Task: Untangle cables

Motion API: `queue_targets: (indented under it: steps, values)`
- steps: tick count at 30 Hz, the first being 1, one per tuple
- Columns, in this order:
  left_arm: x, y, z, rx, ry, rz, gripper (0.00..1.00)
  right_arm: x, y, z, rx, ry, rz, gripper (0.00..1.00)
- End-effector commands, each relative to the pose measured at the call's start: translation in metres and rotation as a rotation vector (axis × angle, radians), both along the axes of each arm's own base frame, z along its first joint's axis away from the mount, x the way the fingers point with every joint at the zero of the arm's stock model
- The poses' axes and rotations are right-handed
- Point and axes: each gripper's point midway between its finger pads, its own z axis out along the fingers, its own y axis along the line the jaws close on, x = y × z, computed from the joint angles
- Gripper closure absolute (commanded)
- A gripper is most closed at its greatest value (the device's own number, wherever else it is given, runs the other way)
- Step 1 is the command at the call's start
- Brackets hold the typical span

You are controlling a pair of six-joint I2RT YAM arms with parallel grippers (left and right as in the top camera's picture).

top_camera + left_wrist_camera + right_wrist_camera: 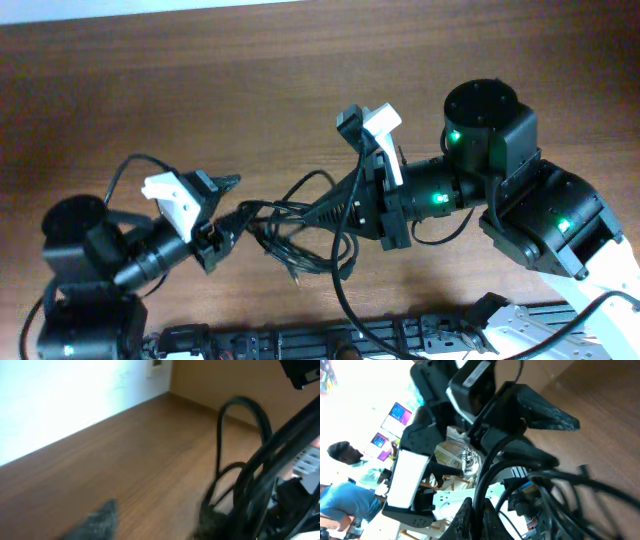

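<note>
Nearest the left wrist camera, the left fingers (97,520) sit blurred at the bottom edge. They stand apart, with bare table (125,460) between them. The cables (250,475) rise just beside the right-hand one, at lower right, and I see none clamped between the two.

In the right wrist view, the right fingers (465,515) at the bottom centre are pressed together on a cord, which arcs up out of them. More cords fan off toward the lower right.

From overhead, the cables are one clump just below the middle of the frame, strung between the two arms. Loops cross and stack there, and one plug end pokes out toward the bottom. The top half of the frame shows mostly wood, with part of the right arm reaching into it.

As I judge it, the task is barely begun. No cord lies apart from the others, and nothing has been laid out on its own. One side has a hold and the other does not. All the pulling apart and the setting down of each cord is left.
</note>
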Motion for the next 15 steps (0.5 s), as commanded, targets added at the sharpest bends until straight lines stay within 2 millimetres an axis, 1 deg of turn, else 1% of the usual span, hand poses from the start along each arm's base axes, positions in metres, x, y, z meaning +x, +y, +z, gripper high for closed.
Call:
queue_targets:
  steps: [1,4,6,8,10,11,12,13,14,15]
  values:
    - [0.006,-0.004,-0.008,-0.017,0.041,-0.041,0.79,-0.008,-0.003,0.018,0.036,-0.034,0.016,0.96]
    - [0.009,-0.004,-0.011,-0.022,0.066,-0.038,0.82,0.001,-0.001,0.014,0.018,-0.04,-0.028,0.96]
    - [0.01,-0.004,-0.011,-0.037,0.088,-0.029,0.89,0.009,0.0,0.009,-0.001,-0.044,-0.062,0.96]
    - [0.01,-0.004,-0.01,-0.051,0.104,-0.022,0.9,0.016,0.0,0.002,-0.028,-0.043,-0.092,0.96]
    - [0.01,-0.004,-0.01,-0.059,0.112,-0.018,0.9,0.02,0.001,-0.004,-0.046,-0.044,-0.097,0.96]
    - [0.01,-0.004,-0.009,-0.062,0.114,-0.017,0.9,0.022,0.002,-0.007,-0.058,-0.035,-0.105,0.93]
    - [0.01,-0.004,-0.009,-0.065,0.116,-0.015,0.91,0.025,0.002,-0.011,-0.069,-0.035,-0.108,0.88]
    - [0.01,-0.004,-0.008,-0.071,0.121,-0.012,0.92,0.026,0.003,-0.014,-0.077,-0.054,-0.101,0.81]
    - [0.01,-0.004,-0.005,-0.085,0.124,-0.005,0.93,0.03,0.003,-0.021,-0.101,-0.063,-0.11,0.76]
    - [0.011,-0.004,-0.002,-0.095,0.117,-0.001,0.94,0.036,0.003,-0.029,-0.134,-0.05,-0.139,0.76]
